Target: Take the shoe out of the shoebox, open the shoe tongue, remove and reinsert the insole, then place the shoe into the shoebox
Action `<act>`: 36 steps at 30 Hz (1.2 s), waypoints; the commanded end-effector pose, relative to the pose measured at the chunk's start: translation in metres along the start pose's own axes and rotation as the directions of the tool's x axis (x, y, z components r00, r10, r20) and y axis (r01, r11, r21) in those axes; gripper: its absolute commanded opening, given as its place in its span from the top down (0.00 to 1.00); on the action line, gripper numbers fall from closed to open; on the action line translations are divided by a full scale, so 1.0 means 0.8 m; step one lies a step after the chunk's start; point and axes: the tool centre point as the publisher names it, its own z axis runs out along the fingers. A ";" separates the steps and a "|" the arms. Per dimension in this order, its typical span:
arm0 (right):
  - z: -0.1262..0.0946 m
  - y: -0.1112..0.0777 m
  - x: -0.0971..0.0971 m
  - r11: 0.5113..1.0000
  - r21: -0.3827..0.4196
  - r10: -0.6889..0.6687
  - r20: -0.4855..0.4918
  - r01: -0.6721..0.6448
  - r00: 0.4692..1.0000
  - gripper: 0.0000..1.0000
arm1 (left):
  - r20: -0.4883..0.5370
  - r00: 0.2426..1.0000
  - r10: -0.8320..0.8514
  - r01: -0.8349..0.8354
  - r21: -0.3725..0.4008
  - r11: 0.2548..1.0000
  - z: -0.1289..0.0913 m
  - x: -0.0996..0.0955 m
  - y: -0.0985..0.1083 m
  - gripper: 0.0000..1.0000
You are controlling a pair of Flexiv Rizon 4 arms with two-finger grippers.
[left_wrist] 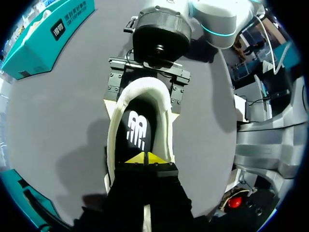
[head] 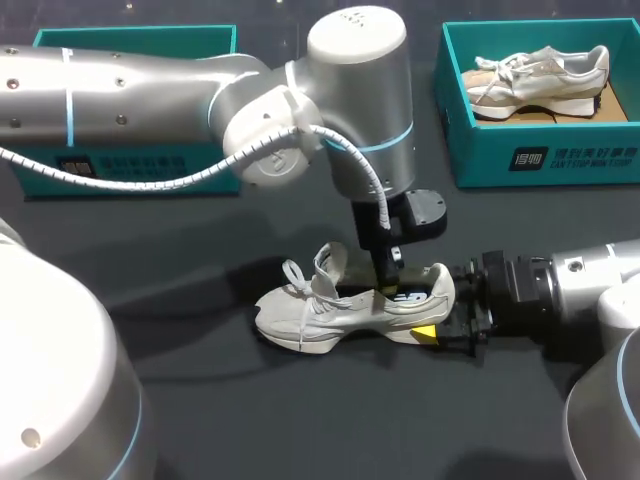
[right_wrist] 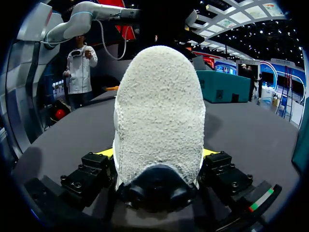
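Note:
A cream sneaker (head: 330, 310) lies on its sole mid-table, toe toward the left. My right gripper (head: 437, 305) comes in from the right and clamps the heel from both sides; in the right wrist view the fuzzy heel (right_wrist: 159, 111) fills the gap between its fingers (right_wrist: 104, 154). My left gripper (head: 385, 285) points straight down into the shoe's opening. In the left wrist view its yellow tips (left_wrist: 145, 158) are shut together over the black insole (left_wrist: 137, 130), with the right gripper (left_wrist: 143, 107) around the heel collar beyond. I cannot tell whether the insole is pinched.
A teal shoebox (head: 540, 160) at the back right holds a second cream sneaker (head: 540, 75). Another teal box (head: 130, 165) stands at the back left, partly behind my left arm. The dark tabletop spreads around the shoe.

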 end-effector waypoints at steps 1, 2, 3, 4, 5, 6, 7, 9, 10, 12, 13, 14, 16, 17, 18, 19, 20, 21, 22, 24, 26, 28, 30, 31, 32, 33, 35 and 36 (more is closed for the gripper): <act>0.001 0.000 0.000 1.000 0.003 0.001 0.000 -0.001 1.000 1.00 | -0.003 1.000 -0.004 0.004 -0.022 1.000 0.017 -0.001 -0.002 1.00; 0.001 0.000 0.000 1.000 0.003 0.001 0.000 -0.001 1.000 1.00 | -0.005 1.000 -0.005 0.004 -0.027 1.000 0.019 -0.001 0.001 1.00; 0.001 0.000 0.000 1.000 0.003 0.001 0.000 -0.001 1.000 1.00 | -0.008 1.000 -0.004 0.004 -0.032 0.999 0.021 0.000 0.003 1.00; 0.001 0.000 0.000 1.000 0.003 0.001 0.000 -0.001 1.000 1.00 | -0.014 1.000 -0.002 0.001 -0.038 0.999 0.023 0.000 0.006 1.00; 0.001 0.000 0.000 1.000 0.003 0.001 0.000 -0.001 1.000 1.00 | -0.017 1.000 -0.001 0.001 -0.042 0.999 0.025 0.001 0.009 1.00; 0.001 0.000 0.000 1.000 0.003 0.001 0.000 -0.001 1.000 1.00 | -0.021 1.000 0.001 -0.002 -0.046 0.999 0.027 0.001 0.012 1.00; 0.001 0.000 0.000 1.000 0.003 0.001 0.000 -0.001 1.000 1.00 | -0.026 1.000 0.005 -0.006 -0.049 0.999 0.029 0.003 0.015 1.00; 0.001 0.000 0.000 1.000 0.003 0.001 0.000 -0.001 1.000 1.00 | -0.037 0.999 0.018 -0.020 -0.048 0.999 0.031 0.006 0.022 1.00; 0.001 0.000 0.000 1.000 0.003 0.001 0.000 -0.001 1.000 1.00 | -0.036 0.999 0.019 -0.021 -0.049 0.999 0.032 0.007 0.024 1.00; 0.001 0.000 0.000 1.000 0.003 0.001 0.000 -0.001 1.000 1.00 | -0.040 0.999 0.024 -0.026 -0.048 0.999 0.033 0.008 0.028 1.00; 0.001 0.000 0.000 1.000 0.003 0.001 0.000 -0.001 1.000 1.00 | -0.039 0.999 0.025 -0.027 -0.047 0.999 0.034 0.008 0.030 1.00; 0.001 0.000 0.000 1.000 0.003 0.001 0.000 -0.001 1.000 1.00 | -0.039 0.999 0.031 -0.032 -0.047 0.998 0.034 0.008 0.032 1.00; 0.001 0.000 0.000 1.000 0.003 0.001 0.000 -0.001 1.000 1.00 | -0.026 0.999 0.038 -0.039 -0.046 0.998 0.035 0.008 0.035 0.91; 0.001 0.000 0.000 1.000 0.003 0.001 0.000 -0.001 1.000 1.00 | -0.026 0.998 0.052 -0.053 -0.039 0.998 0.036 0.008 0.036 0.82; 0.001 0.000 0.000 1.000 0.003 0.001 0.000 -0.001 1.000 1.00 | -0.029 0.998 0.057 -0.058 -0.037 0.998 0.036 0.008 0.037 0.75; 0.001 0.000 0.000 1.000 0.003 0.001 0.000 -0.001 1.000 1.00 | -0.028 0.998 0.062 -0.063 -0.036 0.997 0.036 0.008 0.038 0.69; 0.001 0.000 0.000 1.000 0.003 0.001 0.000 -0.001 1.000 1.00 | -0.029 0.997 0.074 -0.075 -0.031 0.997 0.037 0.008 0.040 0.64; 0.001 0.000 0.000 1.000 0.003 0.001 0.000 -0.001 1.000 1.00 | -0.028 0.997 0.075 -0.076 -0.032 0.997 0.037 0.008 0.040 0.61; 0.001 0.000 0.000 1.000 0.003 0.001 0.000 -0.001 1.000 1.00 | -0.025 0.997 0.079 -0.080 -0.034 0.996 0.038 0.008 0.041 0.58; 0.001 0.000 0.000 1.000 0.003 0.001 0.000 -0.001 1.000 1.00 | -0.014 0.996 0.086 -0.086 -0.035 0.996 0.041 0.008 0.041 0.57; 0.001 0.000 0.000 1.000 0.003 0.001 0.000 -0.001 1.000 1.00 | 0.016 0.995 0.094 -0.093 -0.039 0.995 0.046 0.008 0.040 0.56; 0.001 0.000 0.000 1.000 0.003 0.001 0.000 -0.001 1.000 1.00 | 0.037 0.994 0.104 -0.102 -0.043 0.994 0.050 0.008 0.039 0.56; 0.001 0.000 0.000 1.000 0.003 0.001 0.000 -0.001 1.000 1.00 | 0.077 0.990 0.120 -0.117 -0.044 0.992 0.057 0.007 0.037 0.56; 0.001 0.000 0.000 1.000 0.003 0.001 0.000 -0.001 1.000 1.00 | 0.092 0.988 0.123 -0.120 -0.047 0.992 0.059 0.007 0.036 0.56; 0.001 0.000 0.000 1.000 0.003 0.001 0.000 -0.001 1.000 1.00 | 0.104 0.986 0.131 -0.126 -0.050 0.991 0.062 0.006 0.035 0.56; 0.001 0.000 0.000 1.000 0.003 0.001 0.000 -0.001 1.000 1.00 | 0.119 0.984 0.135 -0.130 -0.051 0.990 0.064 0.005 0.034 0.56; 0.001 0.000 0.000 1.000 0.003 0.001 0.000 -0.001 1.000 1.00 | 0.153 0.979 0.138 -0.130 -0.063 0.990 0.069 0.003 0.033 0.56; 0.001 0.000 0.000 1.000 0.003 0.001 0.000 -0.001 1.000 1.00 | 0.170 0.976 0.137 -0.127 -0.069 0.990 0.072 0.001 0.032 0.56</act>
